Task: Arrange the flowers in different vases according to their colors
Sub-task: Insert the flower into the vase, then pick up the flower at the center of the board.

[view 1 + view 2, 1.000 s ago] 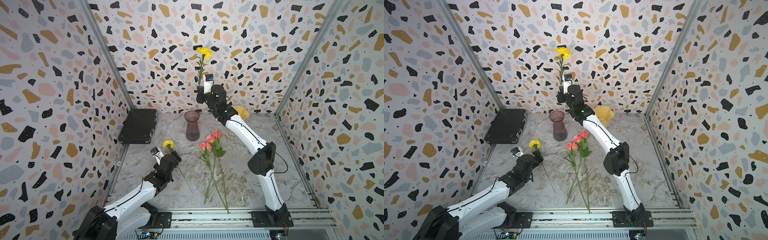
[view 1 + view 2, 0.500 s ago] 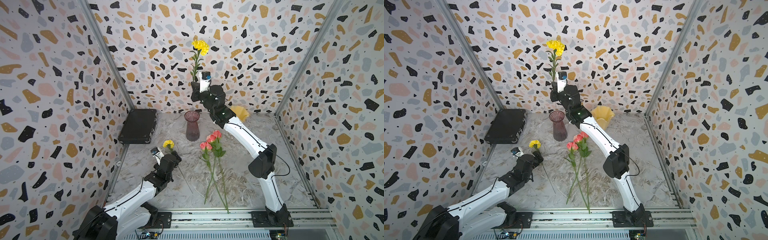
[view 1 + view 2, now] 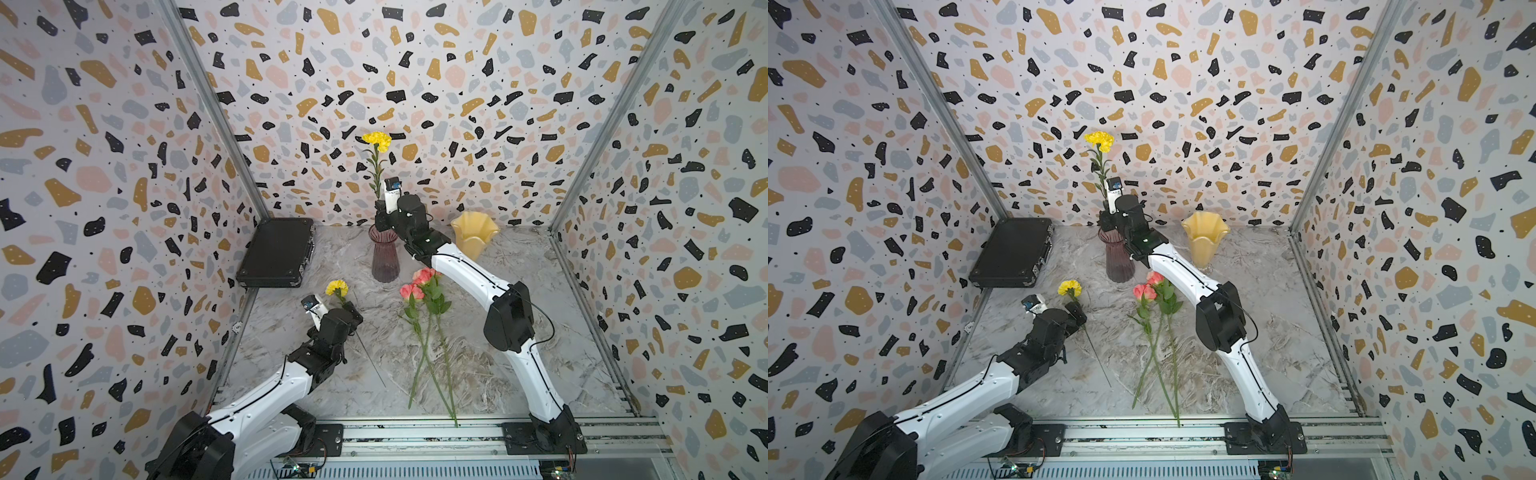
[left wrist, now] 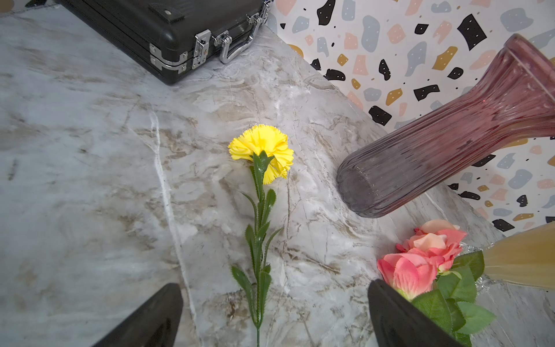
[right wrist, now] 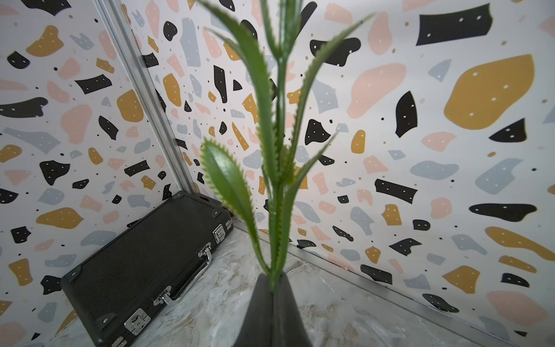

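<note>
My right gripper (image 3: 380,217) (image 3: 1106,218) (image 5: 273,288) is shut on the green stem of a yellow flower (image 3: 377,140) (image 3: 1099,140) and holds it upright. It hangs just above the mouth of the ribbed purple vase (image 3: 385,257) (image 3: 1120,259) (image 4: 435,144); the stem's lower end is hidden. A second yellow flower (image 3: 336,287) (image 3: 1069,287) (image 4: 261,150) lies on the table. My left gripper (image 3: 353,311) (image 3: 1077,311) (image 4: 274,315) is open, one finger on each side of that stem. Pink roses (image 3: 419,282) (image 3: 1148,286) (image 4: 420,258) lie mid-table. The creamy yellow vase (image 3: 473,235) (image 3: 1204,239) stands at the back right.
A flat black case (image 3: 276,253) (image 3: 1013,253) (image 4: 168,33) (image 5: 144,270) lies in the back left corner. Patterned walls close in the marble table on three sides. The rose stems reach to the metal rail at the front edge.
My right gripper has carried the yellow flower left and down, from higher near the back wall to just over the purple vase. The left arm has not moved.
</note>
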Motion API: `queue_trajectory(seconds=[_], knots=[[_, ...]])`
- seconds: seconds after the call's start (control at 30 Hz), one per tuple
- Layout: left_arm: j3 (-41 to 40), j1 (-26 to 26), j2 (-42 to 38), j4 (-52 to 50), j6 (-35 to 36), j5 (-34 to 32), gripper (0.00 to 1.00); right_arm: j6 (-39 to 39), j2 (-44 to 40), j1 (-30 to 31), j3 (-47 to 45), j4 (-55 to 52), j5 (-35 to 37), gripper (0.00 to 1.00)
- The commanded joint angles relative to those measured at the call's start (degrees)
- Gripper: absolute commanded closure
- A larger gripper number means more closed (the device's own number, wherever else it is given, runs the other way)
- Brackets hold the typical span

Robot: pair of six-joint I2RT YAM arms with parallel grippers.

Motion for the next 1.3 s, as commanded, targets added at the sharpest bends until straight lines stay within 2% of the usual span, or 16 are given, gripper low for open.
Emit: queue_trajectory(seconds=[0.0, 0.13, 0.23, 0.37, 0.43, 0.6, 0.7, 0.77, 0.9, 0.97, 1.13, 1.27], knots=[[2.81, 0.48, -1.77, -5.86, -5.65, -5.41, 0.01, 1.62, -4.13, 0.25, 0.97, -4.22, 0.09, 0.87], [2.85, 0.58, -3.75, -11.01, -9.71, -11.40, 0.01, 2.96, -6.24, 0.25, 0.80, -11.36, -0.82, 0.56], [2.18, 0.70, -5.08, -11.68, -10.07, -12.40, 0.00, 3.70, -8.37, 0.25, 0.70, -17.09, -1.64, 0.45], [3.04, 1.01, -5.99, -13.27, -7.09, -11.59, 0.01, 5.72, -12.30, 0.32, -0.88, -24.47, -4.11, 0.40], [3.41, 1.89, -5.99, -13.78, -5.77, -9.01, 0.00, 7.10, -15.09, 0.42, -3.62, -26.99, -5.86, 0.38], [2.77, 11.27, -3.06, -10.00, -4.09, 8.94, 0.01, 11.04, -23.09, 1.51, -15.12, -31.80, -9.91, 0.38], [4.09, 16.27, 0.36, -10.15, -2.97, 16.48, 0.01, 12.86, -28.15, 2.98, -25.48, -32.15, -12.44, 0.38], [4.55, 18.67, 2.03, -10.62, -3.23, 18.91, 0.00, 13.09, -31.58, 4.34, -33.64, -30.41, -13.38, 0.38], [2.59, 19.83, 2.44, -9.95, -7.52, 17.34, 0.01, 10.83, -36.63, 9.10, -48.94, -24.69, -13.91, 0.37], [1.37, 19.83, 1.26, -8.90, -9.04, 16.71, 0.01, 9.31, -36.81, 11.57, -53.73, -22.28, -13.68, 0.37], [-0.36, 19.83, -4.50, -11.46, -11.53, 10.53, 0.00, 3.94, -30.50, 15.66, -57.14, -16.53, -13.41, 0.37], [-4.23, 19.88, -9.67, -10.36, -14.94, 7.06, 0.01, 0.31, -27.74, 18.14, -60.02, -8.67, -9.84, 0.38]])
